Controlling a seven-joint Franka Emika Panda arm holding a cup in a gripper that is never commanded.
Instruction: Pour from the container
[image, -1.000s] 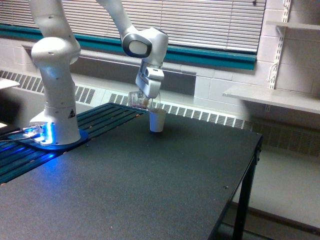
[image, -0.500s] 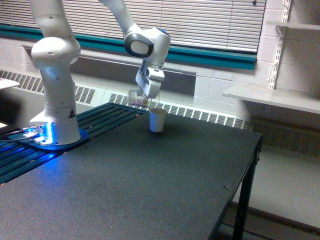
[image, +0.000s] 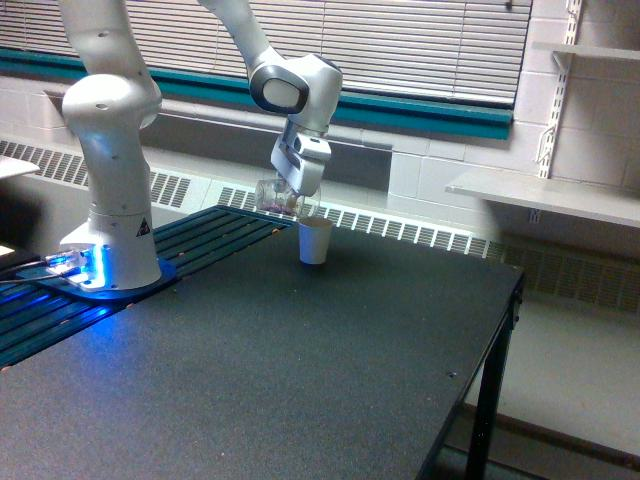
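The container (image: 276, 197), a clear plastic measuring cup, hangs tilted in the air at the back of the black table (image: 330, 360). Pinkish bits show inside it near its lower lip. My gripper (image: 296, 191) is shut on it from above and from the exterior view's right. Just below and to the right of its lip stands a small white paper cup (image: 314, 241), upright on the table. The container's mouth is a little above that cup's rim, not touching it.
The arm's white base (image: 110, 240) stands at the exterior view's left on a blue-lit plate, beside a slatted dark rack (image: 215, 232). The table's right edge (image: 508, 300) drops to the floor. A wall shelf (image: 545, 195) is at the far right.
The wrist and the container have risen slightly over the paper cup. The paper cup has stayed put.
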